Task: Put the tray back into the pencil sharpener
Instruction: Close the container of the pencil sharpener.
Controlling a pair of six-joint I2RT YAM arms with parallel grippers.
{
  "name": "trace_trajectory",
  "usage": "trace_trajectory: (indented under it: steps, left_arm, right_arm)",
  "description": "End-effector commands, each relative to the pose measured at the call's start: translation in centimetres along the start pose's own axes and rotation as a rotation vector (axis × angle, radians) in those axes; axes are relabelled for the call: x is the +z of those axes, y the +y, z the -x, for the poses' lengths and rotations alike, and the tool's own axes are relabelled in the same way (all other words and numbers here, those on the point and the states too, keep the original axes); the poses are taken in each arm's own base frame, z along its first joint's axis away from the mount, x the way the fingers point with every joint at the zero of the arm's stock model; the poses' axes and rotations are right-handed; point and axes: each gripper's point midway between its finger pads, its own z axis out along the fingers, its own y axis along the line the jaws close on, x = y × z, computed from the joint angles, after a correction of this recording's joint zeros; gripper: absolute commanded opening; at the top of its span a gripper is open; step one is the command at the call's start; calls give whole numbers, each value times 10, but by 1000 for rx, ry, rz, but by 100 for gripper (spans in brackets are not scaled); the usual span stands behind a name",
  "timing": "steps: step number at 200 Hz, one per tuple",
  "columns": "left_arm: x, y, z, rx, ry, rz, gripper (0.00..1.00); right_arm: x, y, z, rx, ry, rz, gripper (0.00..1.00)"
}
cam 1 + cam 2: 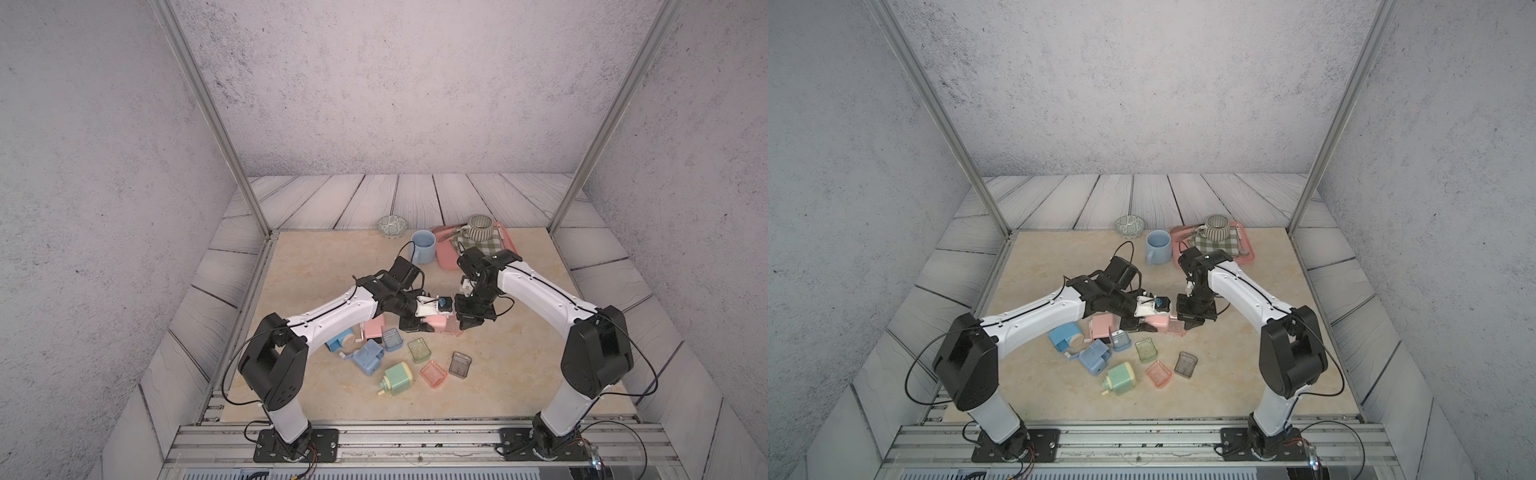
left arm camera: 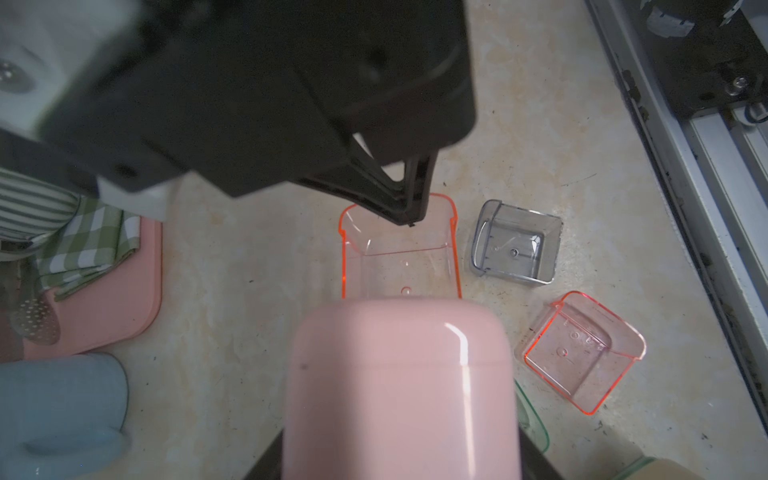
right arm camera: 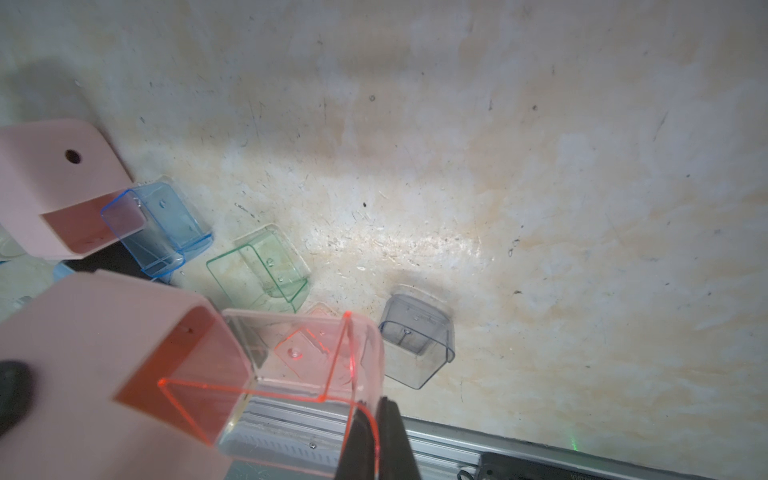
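The pink pencil sharpener hangs just above the table centre with my left gripper shut on its body. In the left wrist view the sharpener fills the space between the jaws. The clear orange-edged tray sticks out of its open end, partly inside. My right gripper is shut on the tray's outer end wall. In both top views the right gripper meets the tray from the right.
Loose trays lie in front: blue, green, orange, grey. Other sharpeners sit to the left: pink, blue, green. A blue mug and a pink board stand behind.
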Motion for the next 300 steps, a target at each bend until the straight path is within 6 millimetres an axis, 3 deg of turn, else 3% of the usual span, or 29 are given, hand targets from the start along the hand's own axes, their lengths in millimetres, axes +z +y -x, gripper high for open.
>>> trace_trajectory:
  steps: [1, 33, 90, 150, 185, 217, 258, 276, 300]
  left_arm:
    - [15, -9, -8, 17, 54, -40, 23]
    - [15, -8, -2, -5, 34, -46, 22]
    - [14, -1, 12, -62, -27, -23, 21]
    - [16, -8, 3, 0, -1, -13, 20]
    - [15, -4, 7, -3, -29, 16, 19]
    - [14, -4, -6, -14, 31, 38, 18]
    - [13, -4, -19, -36, 52, 56, 18]
    - [11, -3, -20, -52, 41, 63, 18]
    - [3, 0, -6, -75, -28, 75, 18]
  right_arm:
    - [-16, 39, -4, -82, 2, 161, 0]
    - [-17, 51, -5, -108, 8, 237, 0]
    - [-18, 55, -14, -152, 56, 254, 0]
    - [-24, 71, -18, -166, 72, 358, 0]
    - [-29, 76, -16, -158, 48, 390, 14]
    - [-33, 64, -13, -134, 10, 359, 28]
    - [-49, 40, -9, -65, -65, 355, 31]
    - [-47, 16, -8, -10, -104, 290, 24]
    - [-21, -17, -4, 50, -106, 147, 13]
